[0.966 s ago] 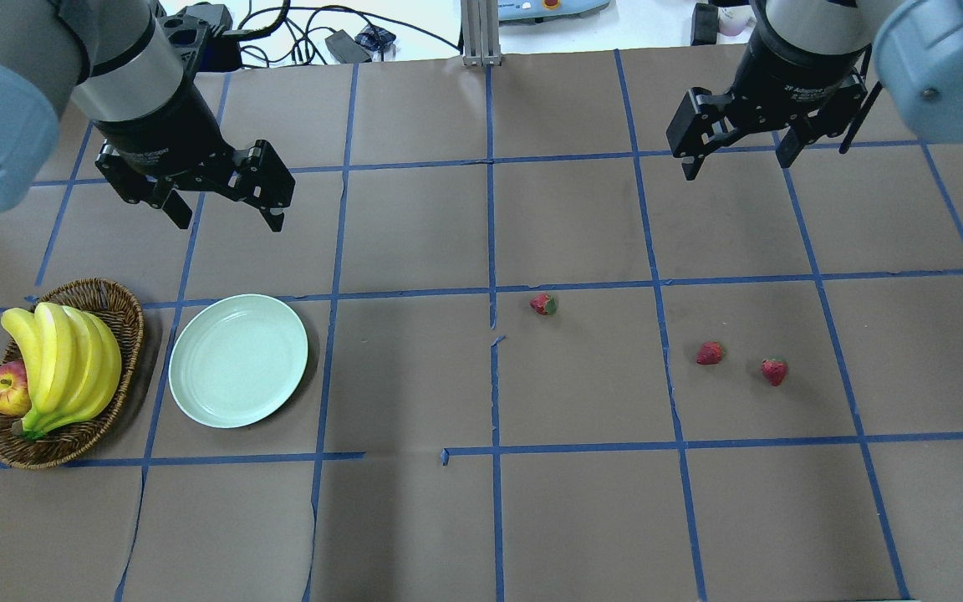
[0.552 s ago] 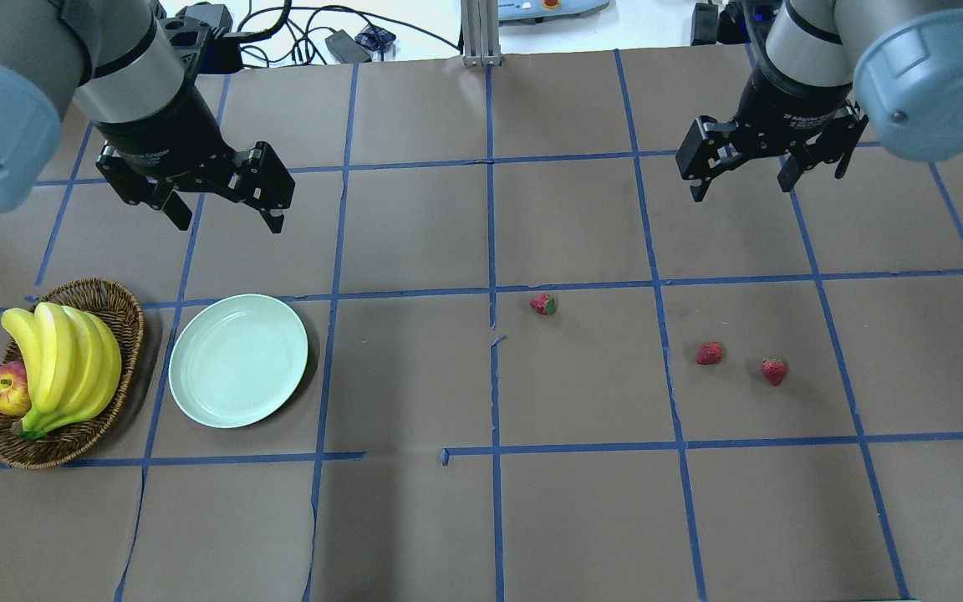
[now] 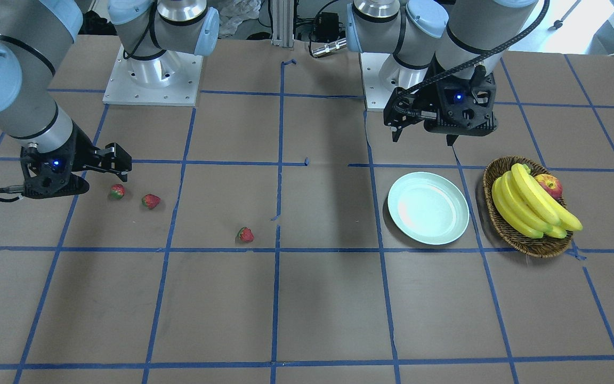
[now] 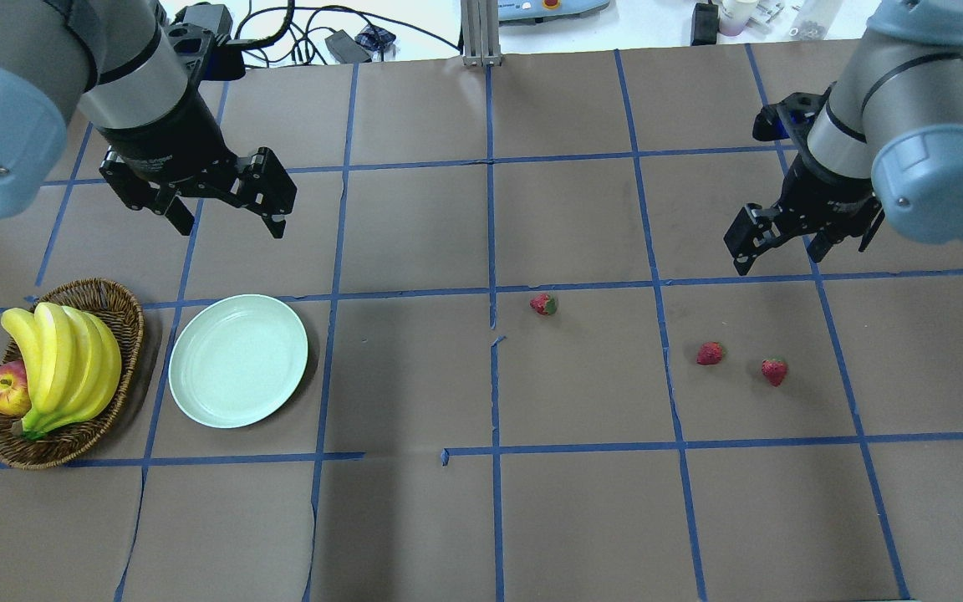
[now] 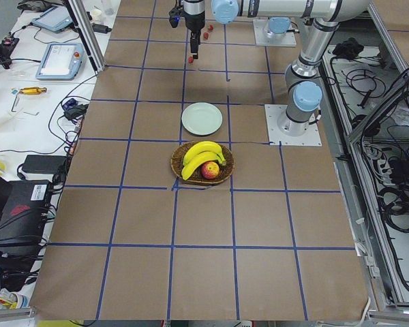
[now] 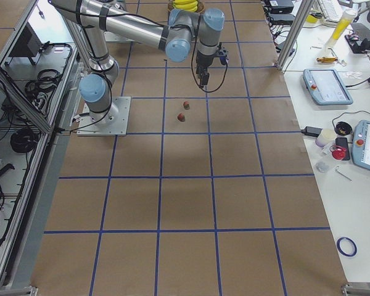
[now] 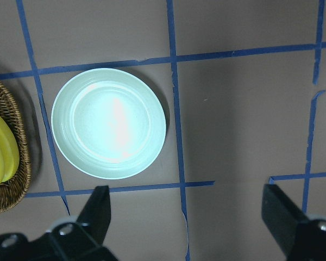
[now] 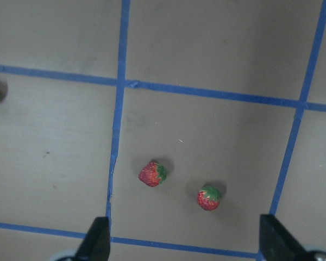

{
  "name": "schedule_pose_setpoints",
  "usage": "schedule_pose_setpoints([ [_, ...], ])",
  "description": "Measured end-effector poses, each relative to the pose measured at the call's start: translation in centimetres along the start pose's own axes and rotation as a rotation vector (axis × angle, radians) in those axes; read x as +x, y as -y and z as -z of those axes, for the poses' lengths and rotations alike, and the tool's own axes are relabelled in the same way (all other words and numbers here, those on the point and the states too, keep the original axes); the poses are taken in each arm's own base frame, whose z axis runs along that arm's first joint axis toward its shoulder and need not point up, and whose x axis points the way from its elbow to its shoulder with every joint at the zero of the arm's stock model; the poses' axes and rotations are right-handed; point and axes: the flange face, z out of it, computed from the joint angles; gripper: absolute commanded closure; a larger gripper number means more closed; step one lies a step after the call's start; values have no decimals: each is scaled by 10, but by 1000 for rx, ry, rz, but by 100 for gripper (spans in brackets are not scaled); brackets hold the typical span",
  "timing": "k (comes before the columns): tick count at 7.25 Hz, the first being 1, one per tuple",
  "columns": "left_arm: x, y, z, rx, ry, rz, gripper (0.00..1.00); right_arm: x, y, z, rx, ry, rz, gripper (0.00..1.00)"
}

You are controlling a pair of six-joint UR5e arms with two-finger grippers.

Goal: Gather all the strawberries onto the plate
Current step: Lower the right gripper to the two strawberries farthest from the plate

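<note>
Strawberries: three small red fruits with green leafy caps, all lying on the brown paper-covered table gridded with blue tape; none is on the plate yet.
Grouping: two lie near each other on the robot's right side; the third strawberry lies apart, near the centre line.
Plate: round, shallow, pale mint-green and glossy, well apart on the left side, just beside a brown woven wicker basket of yellow bananas.
Right jaws: spread, gripping nothing, above the table just beyond the pair, on the side away from the robot.
Left jaws: spread, gripping nothing, hanging near the plate.
Governing relation: in the right wrist view the pair lies ahead of the tips and within the gap's width; the right arm is plainly the nearer.
Long axis: each berry is short and near-round, so jaw turn probably matters little.
</note>
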Motion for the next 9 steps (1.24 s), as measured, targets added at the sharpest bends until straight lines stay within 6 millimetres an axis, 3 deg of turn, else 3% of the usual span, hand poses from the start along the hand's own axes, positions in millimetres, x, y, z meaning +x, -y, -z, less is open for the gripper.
schedule_pose_setpoints([
  [2,0,0,-2,-4,-1,0,0,27,-33,-75,40,-12,50,0],
  [4,0,-2,-6,-12,-2,0,0,52,-64,-120,42,9,96,2],
  [5,0,-2,-7,-14,-2,1,0,54,-74,-134,43,22,95,15],
  [9,1,-2,-7,-14,-3,0,0,51,-75,-157,63,65,19,18],
])
